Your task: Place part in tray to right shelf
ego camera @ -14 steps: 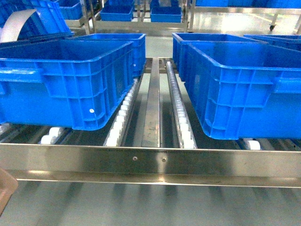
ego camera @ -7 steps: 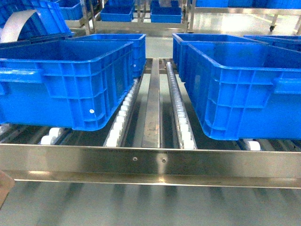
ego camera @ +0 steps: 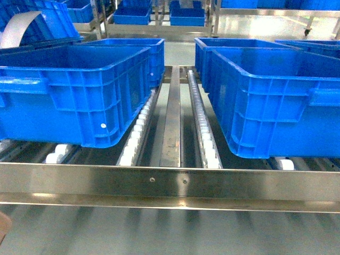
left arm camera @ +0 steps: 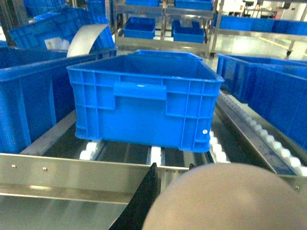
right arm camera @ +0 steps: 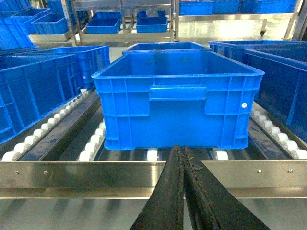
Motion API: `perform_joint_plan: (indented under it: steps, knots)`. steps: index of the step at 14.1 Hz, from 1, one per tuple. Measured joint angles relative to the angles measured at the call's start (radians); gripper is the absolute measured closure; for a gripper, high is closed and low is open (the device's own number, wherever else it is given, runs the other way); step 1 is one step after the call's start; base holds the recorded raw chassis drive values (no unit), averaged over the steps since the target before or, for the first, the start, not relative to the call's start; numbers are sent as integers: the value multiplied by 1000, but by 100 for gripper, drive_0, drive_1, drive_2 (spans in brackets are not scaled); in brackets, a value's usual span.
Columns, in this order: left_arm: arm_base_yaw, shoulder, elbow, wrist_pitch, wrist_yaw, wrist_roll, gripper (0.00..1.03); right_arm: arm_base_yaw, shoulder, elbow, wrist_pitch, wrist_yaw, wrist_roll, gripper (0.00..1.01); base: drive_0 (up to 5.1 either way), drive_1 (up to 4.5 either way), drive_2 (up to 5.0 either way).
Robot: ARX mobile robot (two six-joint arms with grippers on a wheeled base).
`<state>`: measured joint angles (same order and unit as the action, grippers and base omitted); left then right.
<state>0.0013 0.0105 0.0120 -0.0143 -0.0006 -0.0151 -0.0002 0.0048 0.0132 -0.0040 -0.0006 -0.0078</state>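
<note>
Below, right tool (right arm camera: pixel 184 163) fully closed, empty, before shelf rail (right arm camera: pixel 96 175).

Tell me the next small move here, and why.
Probably back off from the shelf and look for the part. No small blue block shows in any view. The right gripper is shut on nothing in front of a crate, and a tan blur fills the left wrist view's foreground.

On the right shelf (ego camera: pixel 170 183), 2 crates sit on the roller tracks (ego camera: pixel 204 133) behind the front rail: the left crate (ego camera: pixel 74 95) and the right crate (ego camera: pixel 271 101), with a centre rail (ego camera: pixel 171 117) between them. Another crate (ego camera: pixel 135 50) stands just behind each. More racks (ego camera: pixel 159 13) stand farther back.
</note>
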Motion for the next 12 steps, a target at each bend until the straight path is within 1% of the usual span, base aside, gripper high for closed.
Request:
perform_joint_plan:
  steps: [3,4,8,9,10,12]
  knots:
    - [0,0,0,3,0,0,91,0,0,0,0,0,0,99,0,0,0]
    - [0,0,0,5,0,0,91,0,0,0,0,0,0,93,0,0,0]
    - [0,0,0,5,0,0,91,0,0,0,0,0,0,40,0,0,0]
    - [0,0,0,5,0,0,91,0,0,0,0,0,0,14,0,0,0]
    - [0,0,0,5,0,0,91,0,0,0,0,0,0,3,0,0,0]
    - [0,0,0,5,0,0,91,0,0,0,0,0,0,3,0,0,0]
